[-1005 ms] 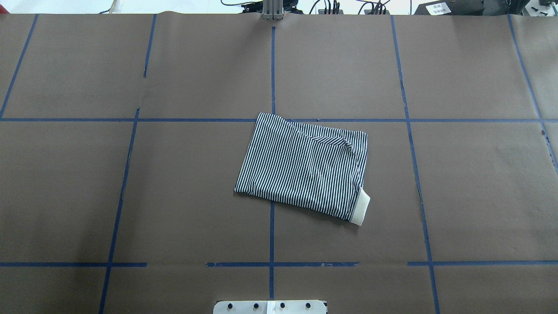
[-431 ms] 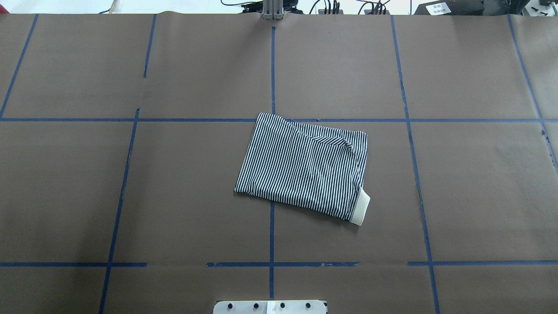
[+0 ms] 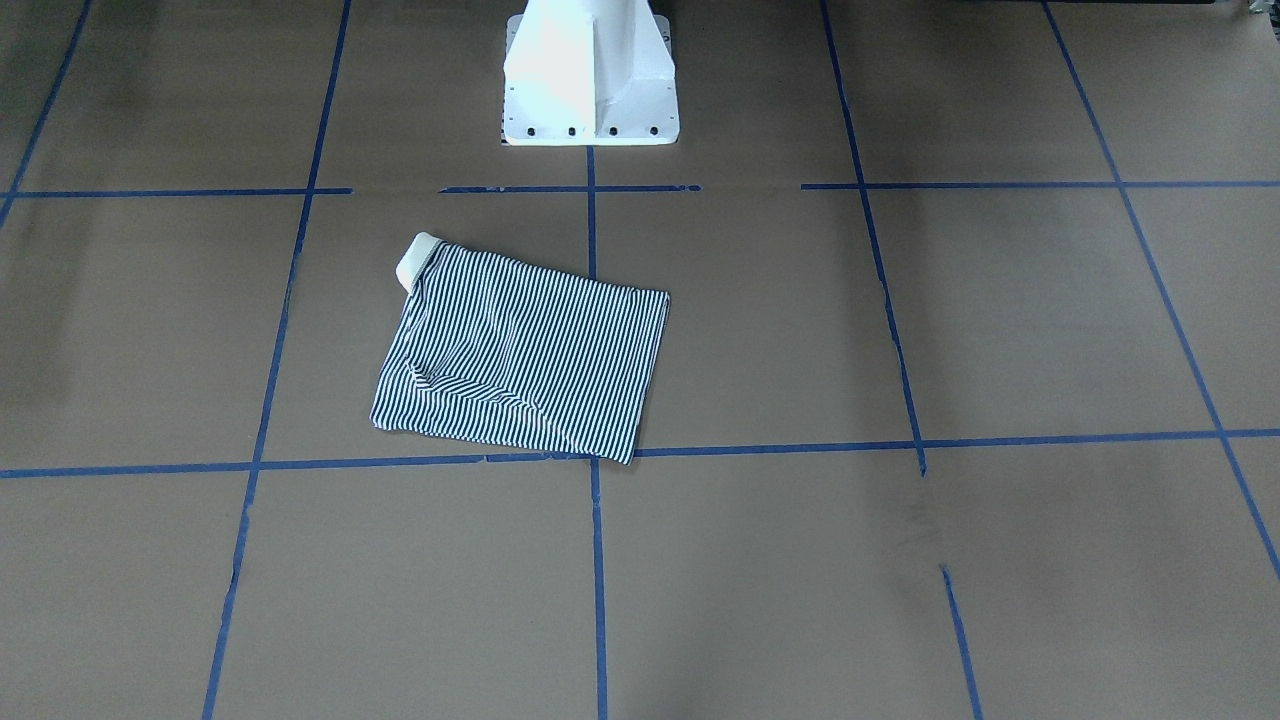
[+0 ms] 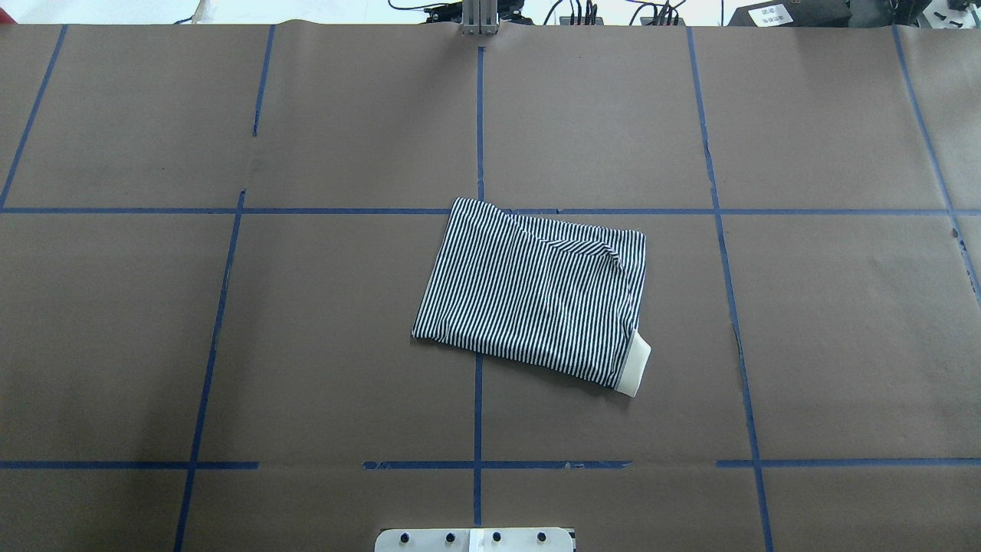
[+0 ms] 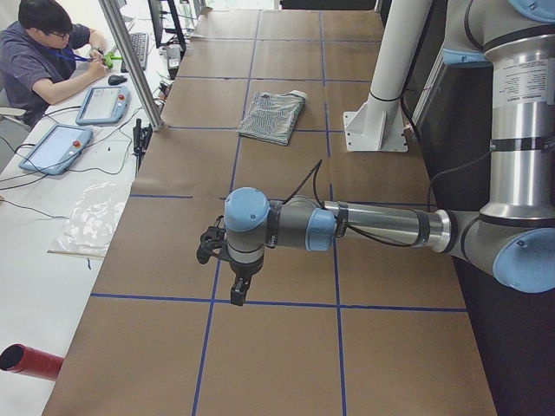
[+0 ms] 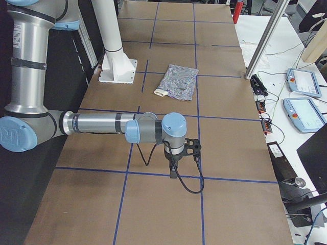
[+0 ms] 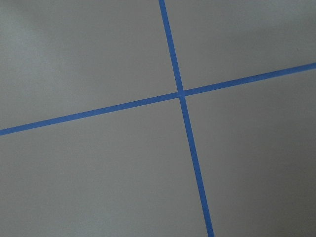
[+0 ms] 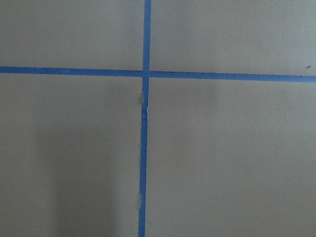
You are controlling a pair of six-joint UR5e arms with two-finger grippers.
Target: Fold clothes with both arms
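The striped polo shirt (image 4: 536, 299) lies folded into a rough rectangle near the table's middle, with its cream collar (image 4: 634, 366) poking out at one corner. It also shows in the front-facing view (image 3: 520, 360) and small in both side views (image 5: 271, 115) (image 6: 178, 81). No arm touches it. My left gripper (image 5: 236, 296) hangs over bare table far from the shirt, seen only in the exterior left view. My right gripper (image 6: 173, 172) does the same at the other end, seen only in the exterior right view. I cannot tell whether either is open or shut. Both wrist views show only brown paper and blue tape.
The white pedestal (image 3: 590, 80) stands at the robot's side of the table. Blue tape lines (image 4: 477, 123) grid the brown paper. An operator (image 5: 48, 52) sits at a side bench with tablets (image 5: 56, 147), a plastic sheet (image 5: 91, 221) and a red cylinder (image 5: 30, 361).
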